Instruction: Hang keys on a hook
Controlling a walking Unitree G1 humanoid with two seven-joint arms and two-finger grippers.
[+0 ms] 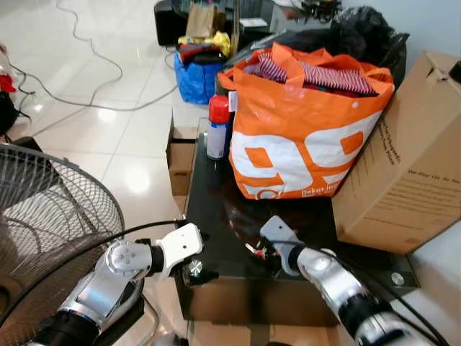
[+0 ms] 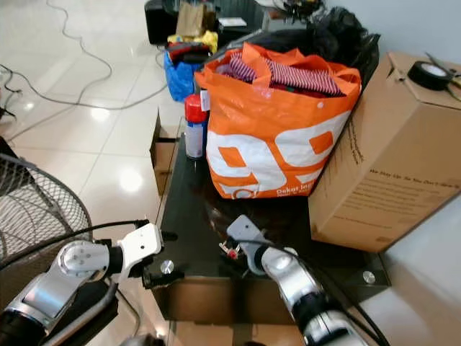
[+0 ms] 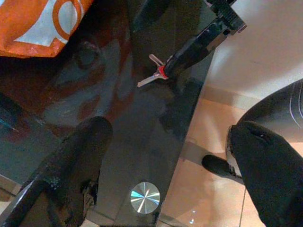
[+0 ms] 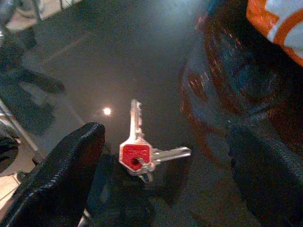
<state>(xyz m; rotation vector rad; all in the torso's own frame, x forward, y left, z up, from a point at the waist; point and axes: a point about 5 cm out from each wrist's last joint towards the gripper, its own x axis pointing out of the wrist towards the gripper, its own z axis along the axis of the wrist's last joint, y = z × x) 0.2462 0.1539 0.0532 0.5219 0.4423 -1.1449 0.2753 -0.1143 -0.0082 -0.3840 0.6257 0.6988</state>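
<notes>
Keys (image 4: 142, 151) flat on glass table (image 1: 216, 216), between spread right fingers (image 4: 66, 161).

Orange bag (image 1: 310, 137) and red-capped spray can (image 1: 217, 127) on black glass table (image 1: 209, 216), cardboard box (image 1: 410, 166) beside.

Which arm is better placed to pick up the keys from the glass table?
Right. The right gripper is open around the keys, while the left gripper hovers at the table edge.
</notes>
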